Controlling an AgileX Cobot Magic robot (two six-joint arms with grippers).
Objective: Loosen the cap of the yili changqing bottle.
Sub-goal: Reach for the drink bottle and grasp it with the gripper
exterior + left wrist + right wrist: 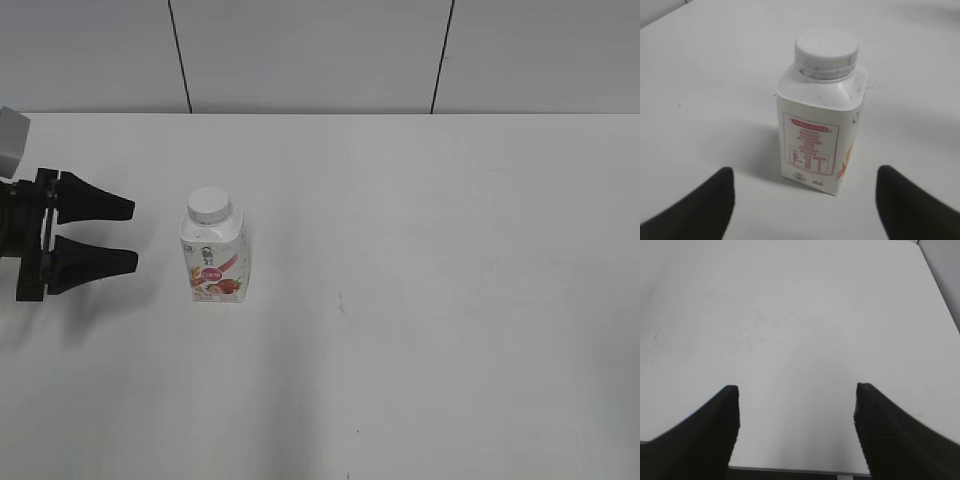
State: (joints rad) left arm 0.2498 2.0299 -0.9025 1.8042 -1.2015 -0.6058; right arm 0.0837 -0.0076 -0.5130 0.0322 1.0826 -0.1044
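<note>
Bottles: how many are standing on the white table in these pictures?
1. The yili changqing bottle stands upright on the left part of the table, its cap on, just ahead of the open left end effector. None appears hidden.

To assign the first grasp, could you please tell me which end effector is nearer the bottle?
Left. The left end effector sits beside the bottle, open; the right shows only bare table.
</note>
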